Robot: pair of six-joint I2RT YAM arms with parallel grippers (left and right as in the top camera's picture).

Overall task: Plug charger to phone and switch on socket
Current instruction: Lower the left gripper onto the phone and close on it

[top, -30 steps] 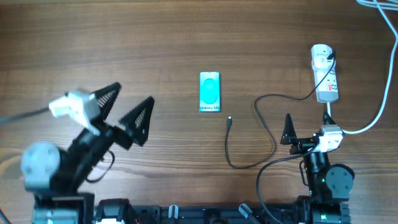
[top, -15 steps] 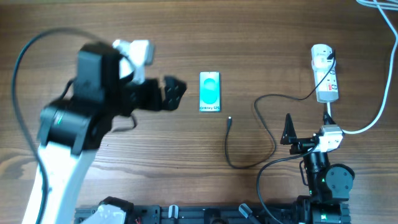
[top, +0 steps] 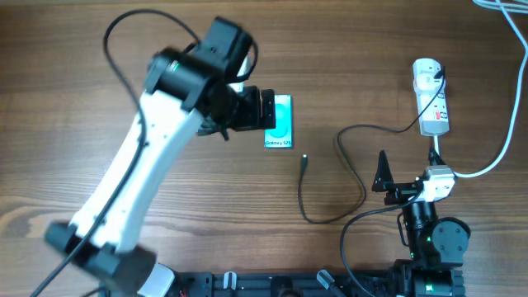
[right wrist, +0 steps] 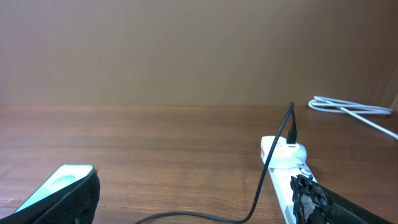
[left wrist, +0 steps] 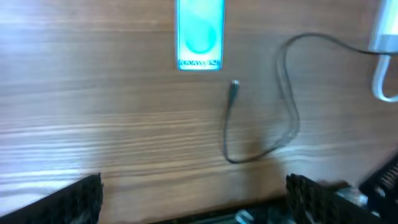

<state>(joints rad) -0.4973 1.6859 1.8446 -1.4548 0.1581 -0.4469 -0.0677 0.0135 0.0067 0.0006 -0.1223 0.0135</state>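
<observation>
The phone [top: 281,122] lies flat mid-table, turquoise screen up; it also shows as the phone [left wrist: 200,34] in the left wrist view and the phone [right wrist: 55,183] in the right wrist view. The charger [top: 353,178] loops across the wood, its connector tip [top: 304,161] lying loose below and right of the phone, with its far end plugged into the white socket [top: 431,99]. My left gripper [top: 247,114] hangs open well above the table, covering the phone's left edge from overhead. My right gripper [top: 407,167] rests open near the front, short of the socket [right wrist: 287,169].
A pale thick cable [top: 502,148] runs from the white socket up the table's right side to the back corner. Black robot cables [top: 363,247] trail by the right base. The left arm [top: 132,190] stretches diagonally over the left half of the table.
My left arm has swung from the front left up and rightward until its gripper is over the phone's left side. The right arm, phone and charger stay put.
</observation>
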